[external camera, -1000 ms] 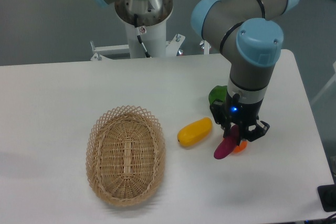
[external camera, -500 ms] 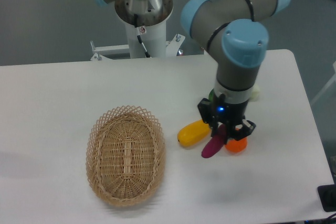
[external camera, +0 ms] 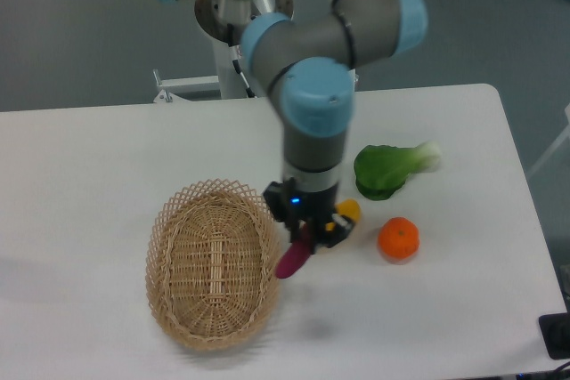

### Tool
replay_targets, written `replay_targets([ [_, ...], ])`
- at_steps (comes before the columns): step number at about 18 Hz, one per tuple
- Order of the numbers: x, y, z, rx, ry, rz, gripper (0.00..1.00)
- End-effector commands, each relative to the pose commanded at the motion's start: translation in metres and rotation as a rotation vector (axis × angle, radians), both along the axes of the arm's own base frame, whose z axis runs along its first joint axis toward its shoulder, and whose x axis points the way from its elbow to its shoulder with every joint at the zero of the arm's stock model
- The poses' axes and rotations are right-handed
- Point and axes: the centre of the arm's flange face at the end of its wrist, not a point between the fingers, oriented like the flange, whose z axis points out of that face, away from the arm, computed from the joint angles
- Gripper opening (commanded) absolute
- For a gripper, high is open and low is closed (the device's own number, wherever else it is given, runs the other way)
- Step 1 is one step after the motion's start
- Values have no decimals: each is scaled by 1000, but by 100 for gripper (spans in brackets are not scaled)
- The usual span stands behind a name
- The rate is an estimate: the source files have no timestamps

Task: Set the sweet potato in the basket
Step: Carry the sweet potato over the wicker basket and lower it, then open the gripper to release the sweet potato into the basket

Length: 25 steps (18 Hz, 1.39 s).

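My gripper [external camera: 305, 236] is shut on the sweet potato [external camera: 292, 258], a slim magenta tuber that hangs tilted from the fingers, tip down and to the left. It is held above the table just beside the right rim of the basket [external camera: 212, 262], an oval tan wicker basket with nothing in it. The sweet potato's lower tip overlaps the basket's right edge in this view.
A yellow oblong vegetable [external camera: 348, 211] lies right behind the gripper, mostly hidden by it. An orange fruit [external camera: 398, 239] sits to the right, and a green leafy vegetable [external camera: 388, 169] lies behind it. The arm's base stands at the back of the table.
The arm has swung left with the sweet potato, from beside the orange fruit to the basket's right rim. The green vegetable and the orange are now uncovered.
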Motion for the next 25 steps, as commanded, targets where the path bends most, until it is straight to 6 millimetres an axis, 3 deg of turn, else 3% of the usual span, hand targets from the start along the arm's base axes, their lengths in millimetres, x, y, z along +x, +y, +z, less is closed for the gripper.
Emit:
replay_targets([
  [2, 21, 10, -8, -12, -6, 12, 30],
  [9, 58, 36, -61, -57, -40, -12, 30],
  [18, 66, 39, -89, -97, -65, -28, 34],
  [21, 67, 40, -91, -99, -66, -31, 34],
  [22, 67, 40, -91, -99, -66, -31, 38],
  [23, 67, 41, -89, -95, -63, -32, 48],
  [24, 65, 43, -84, -88, -58, -32, 63],
  [25, 64, 44, -80, -81, -52, -32, 88],
])
